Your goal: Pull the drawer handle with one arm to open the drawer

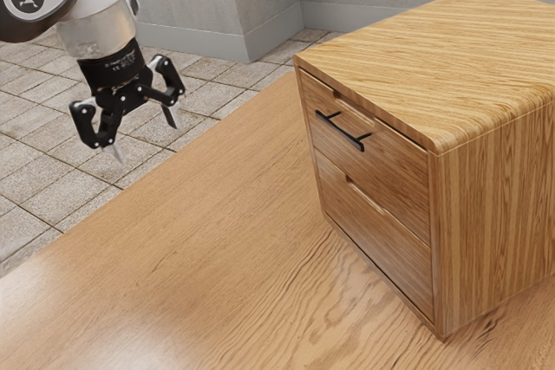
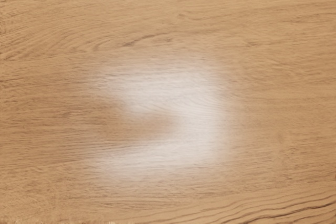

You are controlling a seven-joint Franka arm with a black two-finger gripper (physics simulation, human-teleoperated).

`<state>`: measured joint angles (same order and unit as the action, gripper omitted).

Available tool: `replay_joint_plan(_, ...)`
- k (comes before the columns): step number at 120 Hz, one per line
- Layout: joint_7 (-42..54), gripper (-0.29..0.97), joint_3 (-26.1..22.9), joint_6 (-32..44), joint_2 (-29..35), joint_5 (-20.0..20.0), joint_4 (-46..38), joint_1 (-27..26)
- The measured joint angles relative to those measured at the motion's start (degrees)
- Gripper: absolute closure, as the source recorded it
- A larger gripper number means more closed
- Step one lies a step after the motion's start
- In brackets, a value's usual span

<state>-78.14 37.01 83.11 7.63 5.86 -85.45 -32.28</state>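
Gripper (image 1: 143, 138), fingers spread and empty, hangs well apart from the drawer (image 1: 395, 162) handle (image 1: 342, 132). Approach step: next, reach and straddle that handle.

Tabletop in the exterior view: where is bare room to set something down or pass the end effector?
The table is bare from its floor-side edge to the cabinet front. The open end effector hangs over bare wood at the exterior view's left, with nothing between it and the handle. Crowded only where the cabinet stands.
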Motion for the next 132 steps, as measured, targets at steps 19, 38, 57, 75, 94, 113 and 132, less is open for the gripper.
replay_joint_plan(19, -4.7, 0.00, 0.0, 0.0, 0.0, 0.0, 0.0, 0.0)
replay_joint_plan(38, -8.1, 0.00, -1.2, -2.1, 0.6, -0.6, 8.7, 0.2)
replay_joint_plan(57, -9.7, 0.00, -16.3, -3.2, 5.7, -0.2, 14.2, -0.9)
replay_joint_plan(75, -11.0, 0.00, -24.1, 8.8, 28.8, 1.3, -17.1, -0.8)
replay_joint_plan(94, -12.0, 0.00, -26.3, 23.5, 30.8, 1.7, -28.9, -0.8)
replay_joint_plan(113, -12.8, 0.00, -26.5, 35.8, 20.5, -2.4, -27.9, 1.5)
replay_joint_plan(132, -13.3, 0.00, -26.6, 42.9, 15.5, -5.7, -24.8, 3.0)
